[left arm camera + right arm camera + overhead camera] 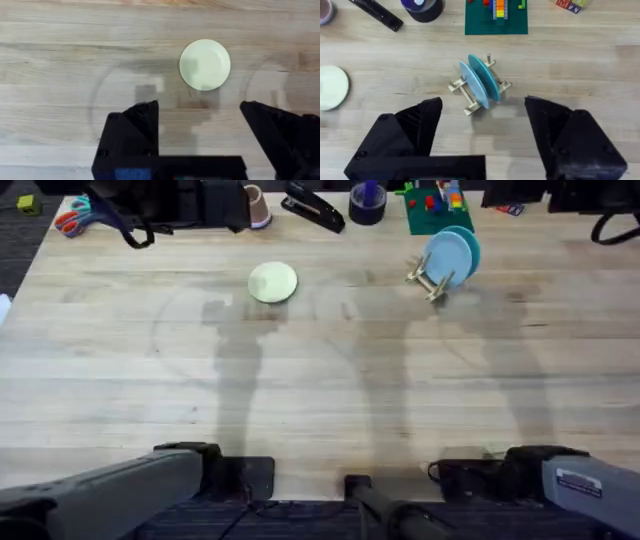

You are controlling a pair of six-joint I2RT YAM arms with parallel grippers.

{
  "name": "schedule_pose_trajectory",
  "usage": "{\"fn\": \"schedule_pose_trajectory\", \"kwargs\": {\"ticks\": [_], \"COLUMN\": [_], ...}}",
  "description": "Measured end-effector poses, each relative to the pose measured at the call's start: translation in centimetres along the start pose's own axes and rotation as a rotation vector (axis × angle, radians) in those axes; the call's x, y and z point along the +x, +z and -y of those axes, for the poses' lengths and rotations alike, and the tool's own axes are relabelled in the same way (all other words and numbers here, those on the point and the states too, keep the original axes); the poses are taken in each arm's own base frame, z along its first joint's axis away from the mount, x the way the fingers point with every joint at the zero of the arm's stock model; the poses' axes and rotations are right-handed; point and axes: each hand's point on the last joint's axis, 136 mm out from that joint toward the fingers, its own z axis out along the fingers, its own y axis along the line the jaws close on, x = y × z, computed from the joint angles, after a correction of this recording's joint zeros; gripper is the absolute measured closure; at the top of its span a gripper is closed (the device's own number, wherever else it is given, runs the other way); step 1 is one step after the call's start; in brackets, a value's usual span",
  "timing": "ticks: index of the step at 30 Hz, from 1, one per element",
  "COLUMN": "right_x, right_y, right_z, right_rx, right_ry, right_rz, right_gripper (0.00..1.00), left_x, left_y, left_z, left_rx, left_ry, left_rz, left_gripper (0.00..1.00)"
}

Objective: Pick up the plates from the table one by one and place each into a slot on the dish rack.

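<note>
A pale cream-yellow plate (pixel 272 282) lies flat on the table (pixel 320 380), left of centre toward the far side; it also shows as the plate (pixel 205 65) and the plate (pixel 331 87). Two light blue plates (pixel 450 254) stand on edge in the small wooden dish rack (pixel 430 280) at the far right, seen closer as the blue plates (pixel 481 81) in the rack (pixel 470 97). My left gripper (pixel 200 120) is open, well short of the cream plate. My right gripper (pixel 482 120) is open, facing the rack from a distance. Both arms are held high above the table.
Along the far edge lie scissors (pixel 72 218), a cup (pixel 256 205), a black stapler (pixel 313 207), a dark tape roll (pixel 367 202) and a green toy-brick board (pixel 437 210). The table's wide middle is bare wood.
</note>
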Motion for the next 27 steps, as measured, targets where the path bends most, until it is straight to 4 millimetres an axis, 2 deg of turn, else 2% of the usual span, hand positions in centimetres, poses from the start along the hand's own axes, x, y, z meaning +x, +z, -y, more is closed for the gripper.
{"fn": "schedule_pose_trajectory", "kwargs": {"ticks": [6,7,9,12,13,16,21,27], "right_x": [0.0,0.0,0.0,0.0,0.0,0.0,0.0,0.0], "right_y": [0.0,0.0,0.0,0.0,0.0,0.0,0.0,0.0], "right_z": [0.0,0.0,0.0,0.0,0.0,0.0,0.0,0.0], "right_rx": [0.000,0.000,0.000,0.000,0.000,0.000,0.000,0.000], "right_ry": [0.000,0.000,0.000,0.000,0.000,0.000,0.000,0.000], "right_rz": [0.000,0.000,0.000,0.000,0.000,0.000,0.000,0.000], "right_gripper": [0.007,0.007,0.007,0.007,0.006,0.007,0.008,0.007], "left_x": [0.0,-0.1,-0.1,-0.1,-0.1,-0.1,-0.5,-1.3], "left_y": [0.0,0.0,0.0,0.0,0.0,0.0,-0.3,-0.6], "left_z": [0.0,0.0,0.0,0.0,0.0,0.3,0.9,0.0], "left_rx": [0.000,0.001,0.001,0.001,0.001,0.023,0.162,0.344], "left_ry": [0.000,-0.004,-0.003,-0.003,0.000,0.002,-0.001,-0.045], "left_rz": [0.002,0.002,0.002,0.002,0.003,0.002,0.019,0.050], "left_gripper": [0.006,0.079,0.371,0.867,0.933,0.958,0.961,0.961]}}
